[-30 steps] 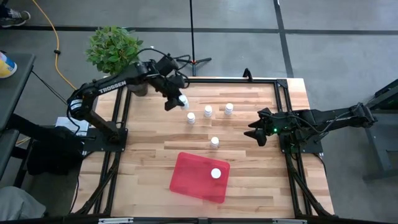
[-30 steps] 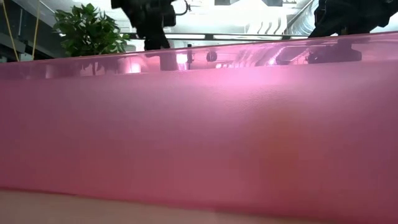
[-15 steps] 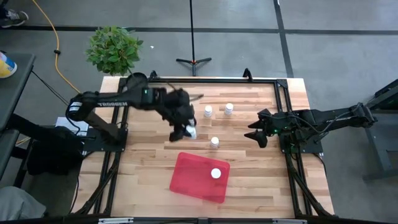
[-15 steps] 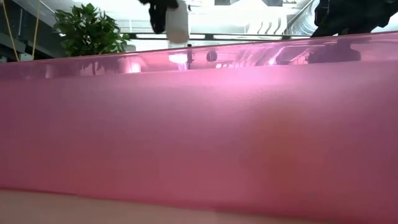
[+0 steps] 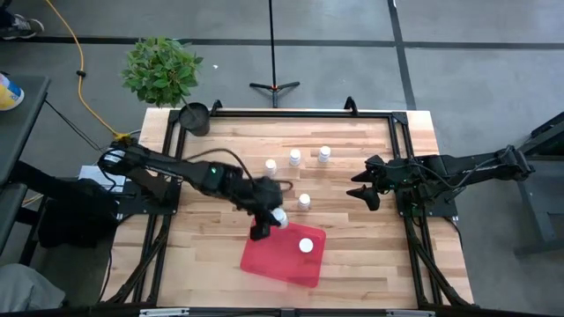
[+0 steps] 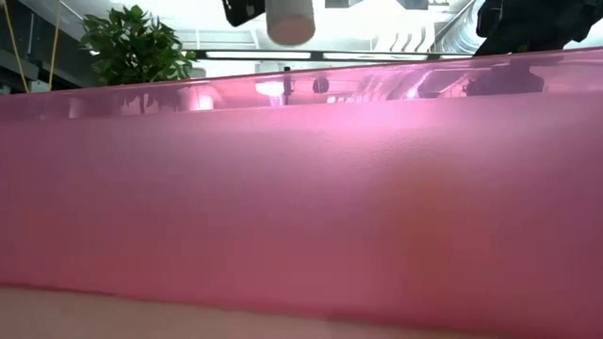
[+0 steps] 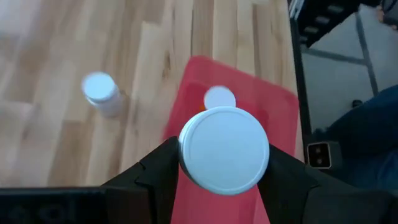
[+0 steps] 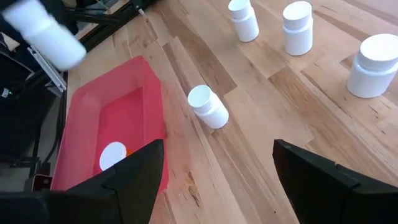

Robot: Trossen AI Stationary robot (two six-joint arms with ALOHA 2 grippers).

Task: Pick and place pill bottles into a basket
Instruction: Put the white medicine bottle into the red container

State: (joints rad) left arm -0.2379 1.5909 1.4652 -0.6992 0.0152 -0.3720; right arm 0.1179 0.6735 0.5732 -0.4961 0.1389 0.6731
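The left gripper [image 5: 270, 220] hangs over the 10 o'clock corner of the red basket [image 5: 269, 255], its fingers clamped on a white-capped bottle [image 5: 278, 216] held clear of the table [image 5: 207, 204]. In the left wrist view that held bottle's cap [image 7: 224, 149] fills the space between the 2 dark fingers [image 7: 158, 171], with the basket below it. 1 bottle [image 5: 306, 246] already stands inside the basket, toward its 2 o'clock side; an orange tint shows at its base in the right wrist view. Another bottle [image 5: 304, 201] stands on the wood just off the basket's 12 o'clock edge. 3 more [image 5: 270, 165] [image 5: 294, 157] [image 5: 324, 154] stand in a loose row further toward 12 o'clock, well apart from the basket. The right gripper [image 5: 359, 183] waits at the table's 3 o'clock side, jaws spread wide and holding nothing. A dark pot [image 5: 194, 115] sits at the 11 o'clock corner, beside a leafy plant [image 5: 161, 69].
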